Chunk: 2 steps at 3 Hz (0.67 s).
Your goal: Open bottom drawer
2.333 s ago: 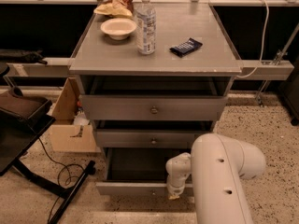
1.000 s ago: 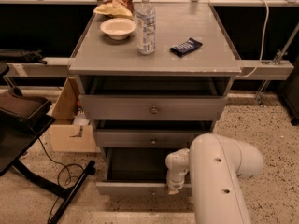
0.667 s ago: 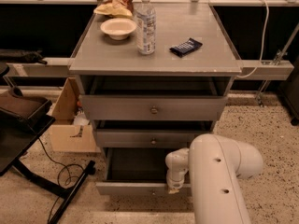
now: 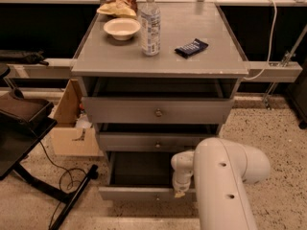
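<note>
We lose the right part of the bottom drawer (image 4: 129, 193) front behind the arm (image 4: 225, 186), which itself runs off the bottom edge. The gripper (image 4: 180, 191) sits at that drawer's front rim, mostly hidden by its own wrist. The drawer's inside is too dark to read.

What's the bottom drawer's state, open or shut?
Open: the bottom drawer is pulled out, dark inside showing; the pincer sits at its front edge.

Matt grey front of the bottom drawer (image 4: 134, 193) — smooth, glossy white plastic gripper (image 4: 180, 191) at its top edge
</note>
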Each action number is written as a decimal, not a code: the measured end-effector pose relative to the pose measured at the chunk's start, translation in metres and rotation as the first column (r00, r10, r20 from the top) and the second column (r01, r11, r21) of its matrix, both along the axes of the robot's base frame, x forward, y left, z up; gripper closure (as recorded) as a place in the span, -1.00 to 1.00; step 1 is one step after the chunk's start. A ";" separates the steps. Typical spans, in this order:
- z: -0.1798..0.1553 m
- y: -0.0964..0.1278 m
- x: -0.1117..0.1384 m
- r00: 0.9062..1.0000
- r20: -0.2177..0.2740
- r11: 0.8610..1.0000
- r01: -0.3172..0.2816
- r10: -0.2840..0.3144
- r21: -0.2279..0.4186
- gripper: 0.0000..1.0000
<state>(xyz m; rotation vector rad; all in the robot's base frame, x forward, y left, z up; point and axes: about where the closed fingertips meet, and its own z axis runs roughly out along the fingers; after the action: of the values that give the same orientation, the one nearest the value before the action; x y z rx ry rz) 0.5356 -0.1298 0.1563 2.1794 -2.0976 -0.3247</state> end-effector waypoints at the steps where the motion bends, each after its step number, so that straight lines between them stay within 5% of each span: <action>1: 0.000 0.002 0.004 1.000 0.000 1.000 0.000 0.000 0.000 1.00; 2: 0.000 0.003 0.004 1.000 0.000 1.000 0.000 0.000 0.000 0.64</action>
<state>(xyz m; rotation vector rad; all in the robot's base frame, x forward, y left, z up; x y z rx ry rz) 0.5394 -0.1273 0.1561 2.1794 -2.0977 -0.3247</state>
